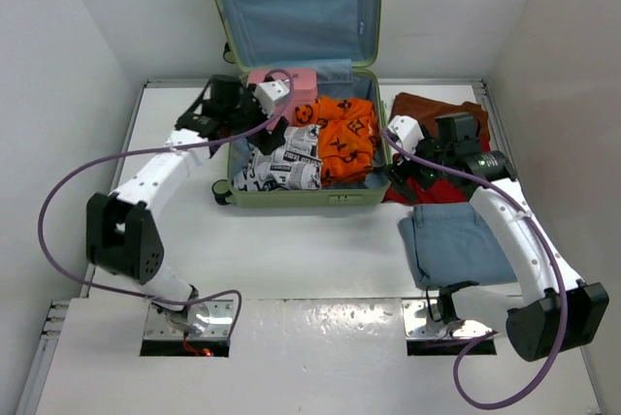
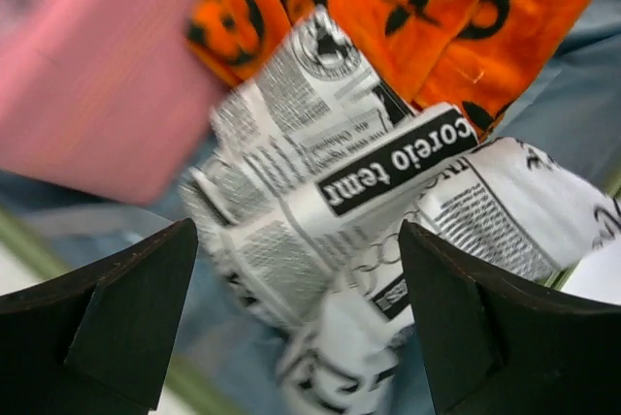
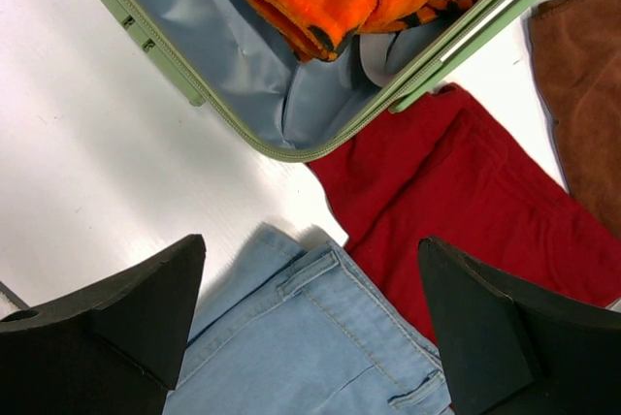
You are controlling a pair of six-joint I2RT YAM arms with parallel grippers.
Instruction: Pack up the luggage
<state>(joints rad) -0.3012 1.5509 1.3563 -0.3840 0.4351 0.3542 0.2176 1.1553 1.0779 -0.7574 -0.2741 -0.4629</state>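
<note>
The luggage (image 1: 291, 199) lies open on the table, its lid (image 1: 291, 8) standing up at the back. Inside it are a pink case (image 1: 296, 82), an orange patterned cloth (image 1: 346, 134) and a newspaper-print cloth (image 1: 283, 165). My left gripper (image 1: 271, 133) hovers open over the newspaper-print cloth (image 2: 369, 182), which shows between the spread fingers with nothing gripped; the pink case (image 2: 97, 76) is beside it. My right gripper (image 1: 401, 175) stands open above the corner of folded light-blue jeans (image 3: 310, 347), just outside the luggage's green rim (image 3: 175, 58).
A red cloth (image 3: 466, 182) lies against the luggage's right front corner, and a brown cloth (image 1: 439, 108) lies behind it. The jeans (image 1: 456, 240) lie on the table to the front right. White walls close in the table on both sides.
</note>
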